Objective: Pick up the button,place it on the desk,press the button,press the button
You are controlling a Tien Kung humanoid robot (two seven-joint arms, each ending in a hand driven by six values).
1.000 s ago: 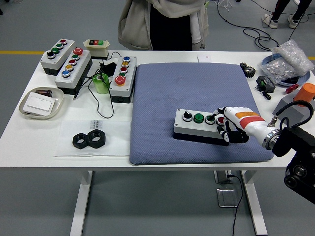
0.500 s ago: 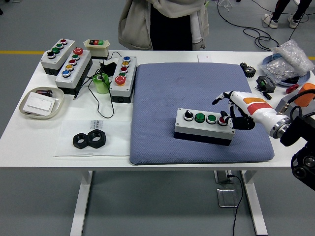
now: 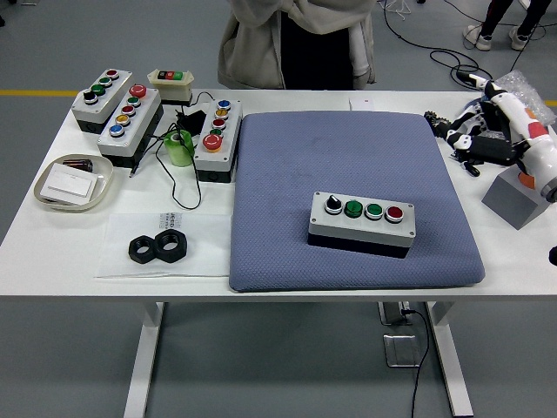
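Note:
A grey button box (image 3: pixel 362 222) with a black knob, two green buttons and a red button lies on the blue mat (image 3: pixel 348 174), right of its middle. Nothing touches the box. My right hand (image 3: pixel 470 122) hangs above the table's far right side, well away from the box, its fingers spread and empty. The left arm is out of view.
Three more button boxes (image 3: pixel 129 120) and a small switch unit (image 3: pixel 170 81) stand at the far left. A green tape roll (image 3: pixel 180 148), a tray (image 3: pixel 73 182) and black nuts (image 3: pixel 159 247) lie on the left. Clutter and a grey block (image 3: pixel 513 198) fill the right edge. A person stands behind the table.
My right hand has let go of the button box and risen up and to the right, away from the mat. The box stays on the mat. The person shifted slightly right.

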